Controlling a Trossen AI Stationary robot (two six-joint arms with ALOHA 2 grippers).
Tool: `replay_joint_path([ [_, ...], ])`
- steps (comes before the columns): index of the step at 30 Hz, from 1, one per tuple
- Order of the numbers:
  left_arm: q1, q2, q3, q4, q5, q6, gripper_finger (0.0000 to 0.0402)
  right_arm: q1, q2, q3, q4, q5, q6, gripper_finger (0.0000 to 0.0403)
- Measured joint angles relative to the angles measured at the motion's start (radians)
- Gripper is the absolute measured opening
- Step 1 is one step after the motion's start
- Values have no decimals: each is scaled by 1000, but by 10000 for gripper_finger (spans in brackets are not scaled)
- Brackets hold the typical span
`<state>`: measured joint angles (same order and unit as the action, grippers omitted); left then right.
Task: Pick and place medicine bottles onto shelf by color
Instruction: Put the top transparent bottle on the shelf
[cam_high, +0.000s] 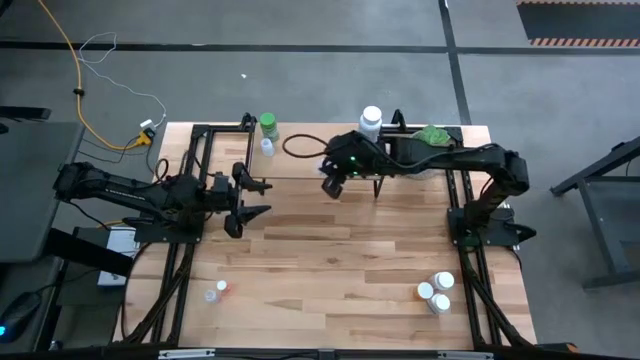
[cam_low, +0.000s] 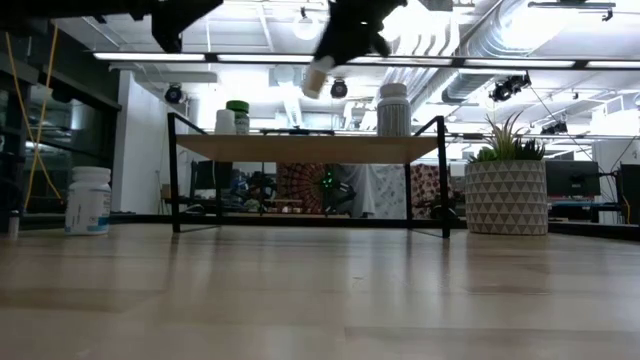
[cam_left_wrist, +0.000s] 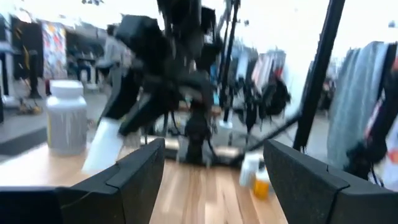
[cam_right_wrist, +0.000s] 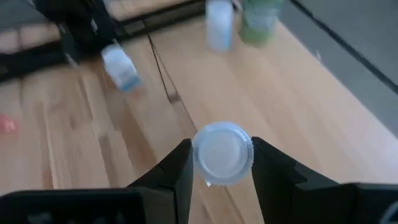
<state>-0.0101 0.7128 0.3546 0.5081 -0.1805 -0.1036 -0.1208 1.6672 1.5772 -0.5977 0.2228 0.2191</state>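
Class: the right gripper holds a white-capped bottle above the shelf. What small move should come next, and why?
Probably lower it. The right gripper grips the bottle in the air above the shelf, so it needs setting down before release.

You can't read the caps on the bottles (cam_high: 434, 292) by the right edge; left wrist view is all blur.

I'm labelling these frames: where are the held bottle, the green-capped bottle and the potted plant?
held bottle (cam_right_wrist: 222, 153): right wrist view, on its white cap.
green-capped bottle (cam_high: 268, 123): high view, on its green cap.
potted plant (cam_low: 506, 197): low view, on the patterned pot.
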Motion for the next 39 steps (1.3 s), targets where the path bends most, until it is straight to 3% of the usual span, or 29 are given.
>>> replay_joint_path([
  [6,0,-9,1,148,-35,-2,264,-14,79,0,228,-98,-44,116],
  [12,0,-21,2,148,-94,-26,264,-52,148,1,361,-168,-43,116],
  [20,0,-20,2,118,-127,-32,264,-62,241,125,256,-193,-79,116],
  [27,22,-19,29,-176,-305,-2,264,-59,238,162,148,-211,-123,116],
  [33,84,31,191,-617,-248,18,264,-51,236,204,104,-303,-177,116],
  [39,110,100,278,-681,-186,83,264,-21,235,224,102,-367,-219,116],
])
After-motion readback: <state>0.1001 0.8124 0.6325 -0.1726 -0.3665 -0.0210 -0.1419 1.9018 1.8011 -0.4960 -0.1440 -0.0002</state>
